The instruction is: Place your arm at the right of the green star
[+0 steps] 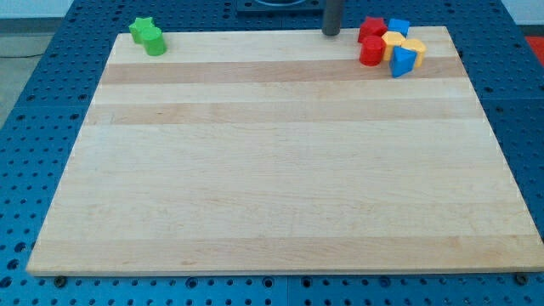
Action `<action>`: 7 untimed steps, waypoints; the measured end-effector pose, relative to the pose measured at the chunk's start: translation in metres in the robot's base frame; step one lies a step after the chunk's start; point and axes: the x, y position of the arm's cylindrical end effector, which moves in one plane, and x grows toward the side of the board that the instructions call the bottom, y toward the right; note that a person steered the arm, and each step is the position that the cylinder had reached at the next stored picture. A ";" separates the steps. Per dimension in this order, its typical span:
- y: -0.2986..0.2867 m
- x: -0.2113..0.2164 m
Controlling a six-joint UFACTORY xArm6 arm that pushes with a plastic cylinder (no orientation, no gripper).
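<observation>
Wooden table (280,170) sat on a blue pegboard base (51,102). My tip (331,33) was moving at the view's top edge of the table, a bit right of centre, touching no block. No jaws on this rig, just a dark rod, so there was nothing to call wide or narrow.

The green star (140,30) was in the view's top-left corner, touching a second green block (155,42) just below and to its right; that one's shape was hard to make out. Both were well apart from my tip.

A cluster sat in the top-right corner: two red blocks (371,30) (371,52), a blue block (398,26) at the back, yellow blocks (394,40) (415,46) in the middle and a blue block (403,61) in front, packed touching one another. My tip was just beside this cluster on its left, closer to it than to the star.

Judgement: task not yet done. My tip would need to travel left along the top edge and stop just right of the star. The other green block crowds that side, so a low approach risks nudging it.
</observation>
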 end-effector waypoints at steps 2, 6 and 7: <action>-0.067 0.000; -0.186 0.000; -0.207 0.001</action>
